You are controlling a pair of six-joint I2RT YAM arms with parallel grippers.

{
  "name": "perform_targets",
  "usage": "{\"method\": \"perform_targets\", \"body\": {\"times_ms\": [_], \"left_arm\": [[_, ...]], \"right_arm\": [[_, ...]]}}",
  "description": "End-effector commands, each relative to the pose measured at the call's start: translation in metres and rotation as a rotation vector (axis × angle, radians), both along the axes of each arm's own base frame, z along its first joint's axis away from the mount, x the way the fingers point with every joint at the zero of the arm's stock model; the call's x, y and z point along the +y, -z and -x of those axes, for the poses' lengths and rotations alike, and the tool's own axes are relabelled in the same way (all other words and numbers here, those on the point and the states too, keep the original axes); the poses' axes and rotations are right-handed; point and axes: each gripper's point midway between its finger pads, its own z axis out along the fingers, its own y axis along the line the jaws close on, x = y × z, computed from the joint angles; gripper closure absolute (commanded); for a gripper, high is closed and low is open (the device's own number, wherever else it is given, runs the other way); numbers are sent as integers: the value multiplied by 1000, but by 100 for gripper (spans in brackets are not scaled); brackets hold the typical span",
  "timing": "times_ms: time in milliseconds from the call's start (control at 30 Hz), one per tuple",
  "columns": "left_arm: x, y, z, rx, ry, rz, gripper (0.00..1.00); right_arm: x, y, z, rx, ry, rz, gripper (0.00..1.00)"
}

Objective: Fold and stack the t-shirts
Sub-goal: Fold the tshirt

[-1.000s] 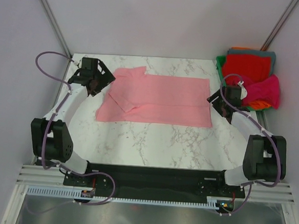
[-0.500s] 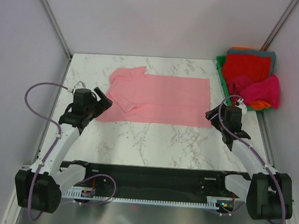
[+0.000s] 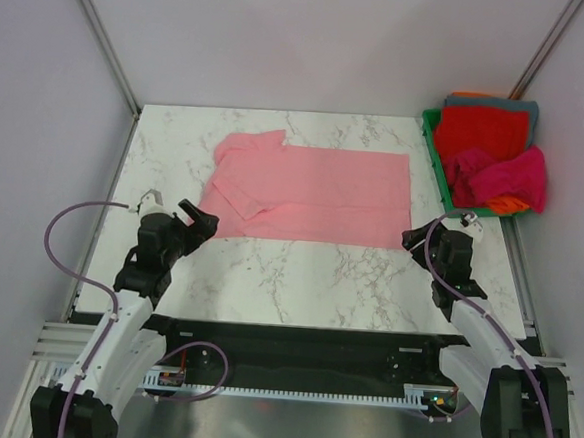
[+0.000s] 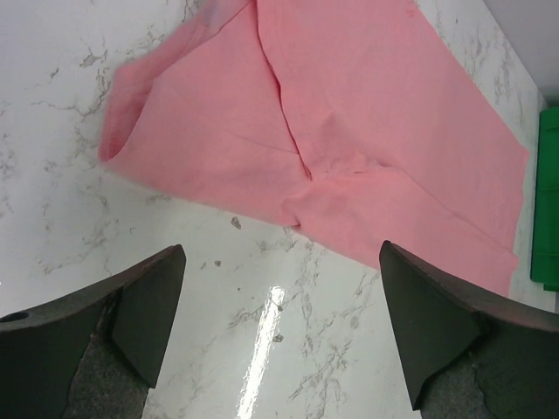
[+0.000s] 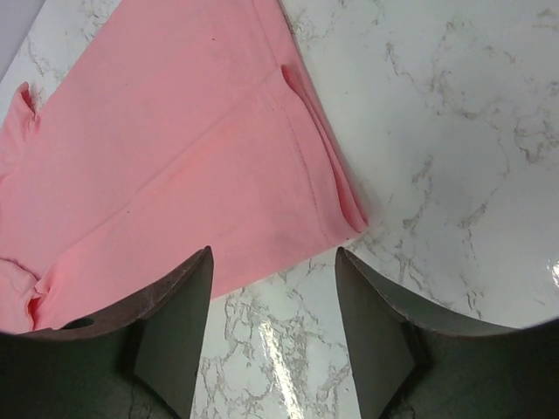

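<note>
While the salmon-pink t-shirt (image 3: 309, 195) is laid out on the tabletop (image 3: 298, 280), the left hand (image 4: 279, 251) and the right hand (image 5: 272, 253) are held open and empty near its front corners.

- Left arm (image 3: 116, 329) climbs from the bottom left corner of the top view toward the middle left, leaning right
- Left gripper (image 3: 200, 216) points up and right; in its wrist view the two dark fingers (image 4: 147, 305) fill the lower corners, jaws spread wide
- Right arm (image 3: 480, 332) rises from the bottom right corner, leaning left
- Right gripper (image 3: 411, 238) points up and left; its fingers (image 5: 175, 332) stand parted along the bottom edge of its wrist view (a narrower gap than the left pair)
</note>
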Motion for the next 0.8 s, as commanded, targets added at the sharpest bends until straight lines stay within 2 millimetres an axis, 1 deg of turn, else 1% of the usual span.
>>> {"method": "perform_targets", "body": {"times_ms": [0, 33, 67, 167, 200, 267, 300, 433, 500, 567, 767], "left_arm": [[-1, -9, -7, -92, -30, 52, 1], [-1, -8, -7, -95, -36, 62, 1], [-1, 0, -6, -80, -48, 78, 1], [1, 11, -9, -60, -86, 112, 3], [2, 19, -9, -32, -99, 115, 4], [4, 30, -9, 5, -137, 135, 5], [7, 39, -9, 32, -158, 131, 5], [10, 58, -7, 93, -222, 166, 6], [12, 60, -7, 96, -246, 176, 6], [14, 62, -7, 98, -274, 194, 7], [23, 61, -8, 83, -318, 176, 9]], "right_arm": [[-5, -9, -2, -68, 27, 6, 34], [-5, -9, -1, -70, 28, 6, 34], [-6, -10, -1, -78, 34, 8, 35], [-7, -5, 1, -75, 43, 4, 35], [-7, -1, 2, -62, 41, 3, 35], [-6, 0, 0, -52, 44, -4, 35], [-6, 6, 0, -30, 43, -5, 36], [0, 16, -1, 28, 33, -37, 37], [1, 23, 1, 64, 47, -64, 37], [3, 25, 3, 78, 60, -91, 39], [-5, 30, 5, 80, 145, -127, 42]]}}
